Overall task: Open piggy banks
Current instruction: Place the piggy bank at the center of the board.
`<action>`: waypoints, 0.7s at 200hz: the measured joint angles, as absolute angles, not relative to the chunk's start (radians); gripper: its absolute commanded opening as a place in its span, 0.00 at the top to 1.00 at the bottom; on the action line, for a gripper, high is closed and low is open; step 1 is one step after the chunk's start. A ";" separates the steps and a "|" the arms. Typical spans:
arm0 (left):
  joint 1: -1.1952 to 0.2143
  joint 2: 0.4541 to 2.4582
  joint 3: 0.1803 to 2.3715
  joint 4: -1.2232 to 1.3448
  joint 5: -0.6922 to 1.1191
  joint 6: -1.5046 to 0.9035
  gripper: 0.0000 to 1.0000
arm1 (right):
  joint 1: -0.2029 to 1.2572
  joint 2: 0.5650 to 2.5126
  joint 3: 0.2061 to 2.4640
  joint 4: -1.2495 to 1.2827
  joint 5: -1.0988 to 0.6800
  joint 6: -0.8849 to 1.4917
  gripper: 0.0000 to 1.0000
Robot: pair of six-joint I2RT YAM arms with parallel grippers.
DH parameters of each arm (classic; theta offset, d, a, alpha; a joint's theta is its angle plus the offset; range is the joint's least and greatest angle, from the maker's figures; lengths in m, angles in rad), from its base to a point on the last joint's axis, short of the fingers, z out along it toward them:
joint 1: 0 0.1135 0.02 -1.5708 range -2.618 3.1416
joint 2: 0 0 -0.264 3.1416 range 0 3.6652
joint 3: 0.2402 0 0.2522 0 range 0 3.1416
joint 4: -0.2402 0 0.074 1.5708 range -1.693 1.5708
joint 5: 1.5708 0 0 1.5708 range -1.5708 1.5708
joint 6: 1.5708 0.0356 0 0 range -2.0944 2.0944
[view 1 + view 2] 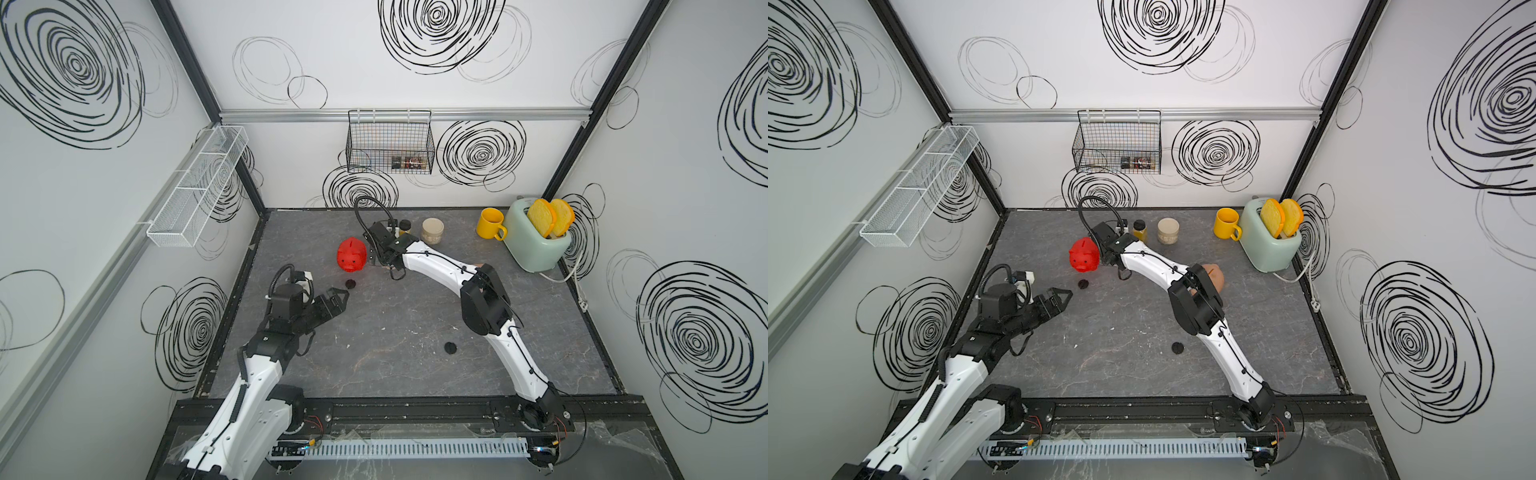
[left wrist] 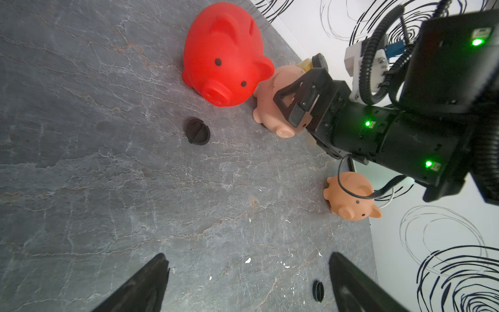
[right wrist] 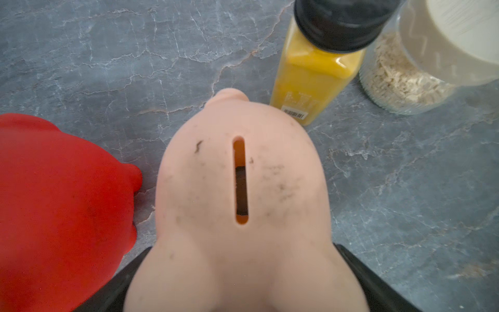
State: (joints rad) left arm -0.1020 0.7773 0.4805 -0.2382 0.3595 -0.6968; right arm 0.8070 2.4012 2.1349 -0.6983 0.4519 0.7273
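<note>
Pink pig [image 3: 205,175] stands slot-up on the table [image 1: 395,324], back-centre, just beside the red pig [image 1: 351,255]. My right gripper [image 3: 243,248] straddles its head, fingers [image 3: 127,272] spread wide along both flanks. I cannot tell whether they press it or stand just off it. My left gripper [image 2: 247,256] hovers near the table's left side, fingers far apart with nothing between them.

Tan pig [image 2: 351,197] stands apart to the right, under my right arm. One plug [image 1: 351,284] lies loose just in front of the red pig, and a second plug [image 1: 450,347] lies mid-table. A yellow bottle [image 3: 310,81] stands just behind the pink pig, with a jar [image 3: 399,75] next to it. Mug [image 1: 490,223] and toaster [image 1: 536,241] are back right.

The tabletop is grey and stone-look. The walls are white with black scribbled circles. A wire basket [image 1: 390,141] hangs on the back wall and a white rack [image 1: 195,187] on the left wall.
</note>
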 measured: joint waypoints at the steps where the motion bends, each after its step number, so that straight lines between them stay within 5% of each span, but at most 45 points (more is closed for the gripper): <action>1: -0.102 0.777 0.480 -0.238 0.360 -0.697 0.04 | 0.807 2.401 2.135 -0.698 0.452 0.727 0.02; 73: -0.137 0.678 0.480 -0.238 0.346 -0.691 0.04 | 0.809 2.341 2.073 -0.702 0.408 0.708 0.03; 140: -0.315 0.620 0.448 -0.234 0.237 -0.699 0.04 | 0.818 1.985 1.694 -0.516 0.327 0.672 0.02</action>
State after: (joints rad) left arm -0.3153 0.6201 0.4477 -0.2344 0.2375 -0.6991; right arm 0.8177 1.9850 1.6943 -0.5159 0.3271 0.6716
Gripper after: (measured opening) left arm 0.960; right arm 0.976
